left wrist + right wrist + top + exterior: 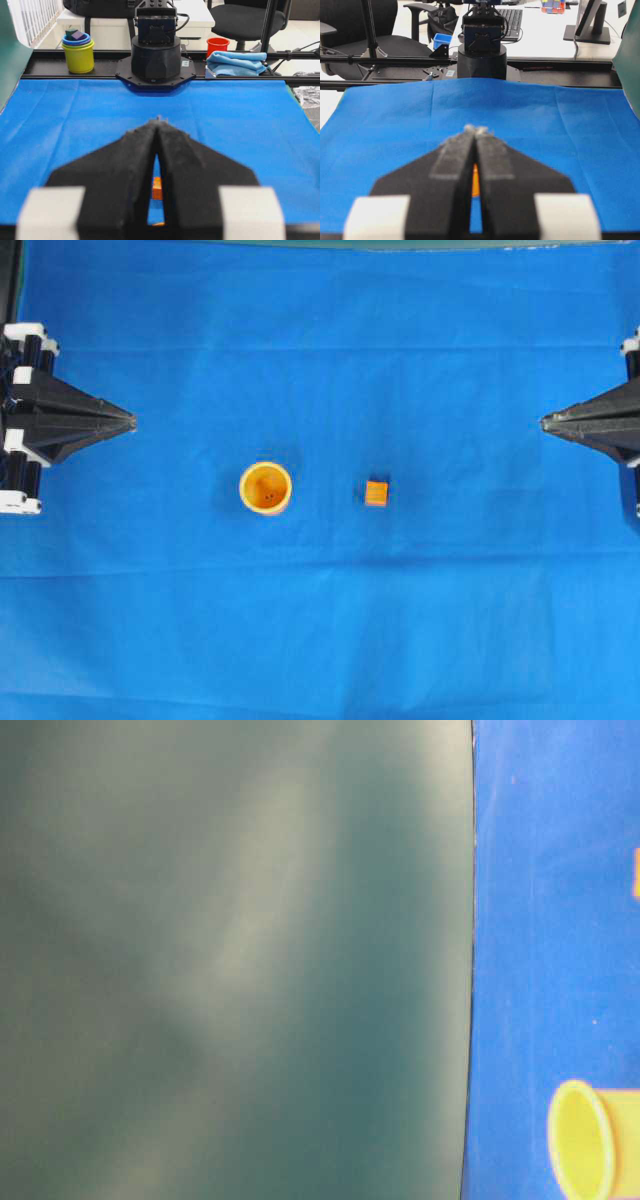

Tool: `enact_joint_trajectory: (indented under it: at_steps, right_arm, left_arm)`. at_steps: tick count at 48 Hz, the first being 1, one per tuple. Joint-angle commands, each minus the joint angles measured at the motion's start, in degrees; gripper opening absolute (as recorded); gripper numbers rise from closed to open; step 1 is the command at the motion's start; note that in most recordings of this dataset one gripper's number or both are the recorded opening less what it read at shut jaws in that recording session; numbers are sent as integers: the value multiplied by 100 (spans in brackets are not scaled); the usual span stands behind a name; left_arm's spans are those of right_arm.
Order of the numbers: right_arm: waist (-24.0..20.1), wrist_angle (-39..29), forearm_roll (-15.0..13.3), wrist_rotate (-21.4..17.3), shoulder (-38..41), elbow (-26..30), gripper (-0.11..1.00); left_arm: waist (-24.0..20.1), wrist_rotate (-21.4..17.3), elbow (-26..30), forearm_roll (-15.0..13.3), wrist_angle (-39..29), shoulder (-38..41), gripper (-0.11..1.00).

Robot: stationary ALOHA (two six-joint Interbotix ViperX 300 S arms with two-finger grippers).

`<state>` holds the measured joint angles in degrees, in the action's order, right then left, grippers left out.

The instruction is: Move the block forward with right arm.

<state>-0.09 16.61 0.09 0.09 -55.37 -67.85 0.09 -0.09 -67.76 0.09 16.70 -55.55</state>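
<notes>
Orange and small, the block (377,493) sat on the blue cloth (320,640) near the middle of the table, well apart from every edge, with the cup (265,487) beside it on the left-arm side and clear of it. Its top looked darker and striped; its sides were flat and square. It was judged light and rigid, unlikely to deform or break under a pinch, though light enough to skid or tip on the cloth if nudged off-centre. The best hold was judged to be across two opposite side faces, low on the body, the jaws coming straight down. The right gripper (545,423) rested at the right edge of the cloth with its fingers pressed together and nothing between them; it would have to spread before any grasp. The left gripper (131,422) lay at the left edge, likewise closed and empty. In the right wrist view only a sliver of orange showed between the fingers (454,155).
</notes>
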Motion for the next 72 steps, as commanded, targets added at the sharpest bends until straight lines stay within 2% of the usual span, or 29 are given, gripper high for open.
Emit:
enact_joint_trajectory:
  at_steps: [1,5,12,16,27,37,40,45,55,72]
  right_arm:
    - [0,0,-18,-26,18,264,0]
    - [0,-264,-35,26,35,475,0]
    - [0,-1222,-79,26,70,773,0]
    - [0,-1573,-79,-18,114,844,0]
    - [123,-1600,0,-202,369,870,0]
    - [448,-1705,18,-835,712,1134,0]
    - [554,-1916,18,-1063,861,1266,0]
    - [598,-2347,0,-1222,1099,1424,0]
    - [598,-2602,18,-1406,1608,1626,0]
    - [598,-2602,-26,-1362,2637,1942,1]
  left_arm:
    - [0,-88,378,70,-149,-105,0]
    - [0,-88,483,70,-378,-211,0]
    - [9,79,501,70,-958,-316,0]
    - [9,149,519,70,-1011,-308,0]
    - [0,176,510,70,-1028,-272,0]
    - [9,193,519,70,-1055,-290,0]
    - [9,193,519,70,-1055,-290,0]
    - [9,193,519,70,-1072,-290,0]
    - [0,185,519,70,-1107,-290,0]
    - [0,193,510,70,-1213,-281,0]
